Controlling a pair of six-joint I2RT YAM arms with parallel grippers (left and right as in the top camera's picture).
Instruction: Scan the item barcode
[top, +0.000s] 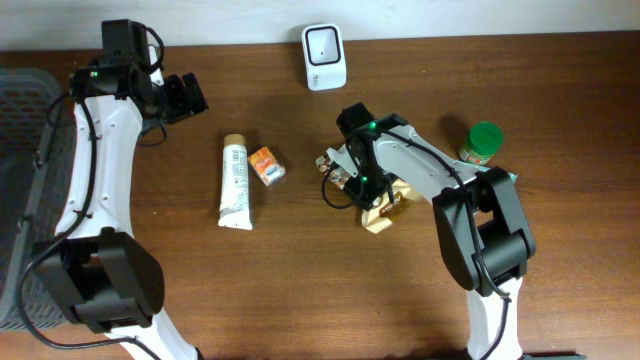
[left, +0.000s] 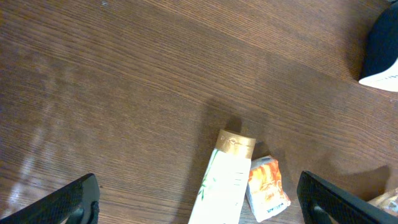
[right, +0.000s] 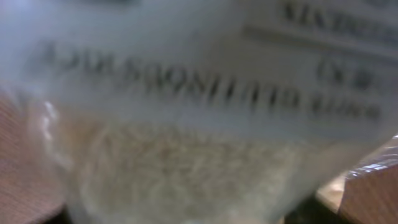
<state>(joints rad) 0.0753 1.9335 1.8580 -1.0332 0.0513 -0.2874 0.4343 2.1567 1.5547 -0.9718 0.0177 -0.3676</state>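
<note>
The left gripper (top: 190, 97) hangs over the table (top: 300, 290) at its left, fingers (left: 69, 203) spread wide and holding nothing. Near it lie a white tube (top: 236, 185) and a small orange box (top: 267, 166). The white scanner (top: 323, 57) stands at the back edge. The right gripper (top: 352, 182) sits on a clear packet (top: 386, 208) of pale grains; whether its fingers clasp it I cannot tell. A green-lidded jar (top: 482, 143) stands farther right.
</note>
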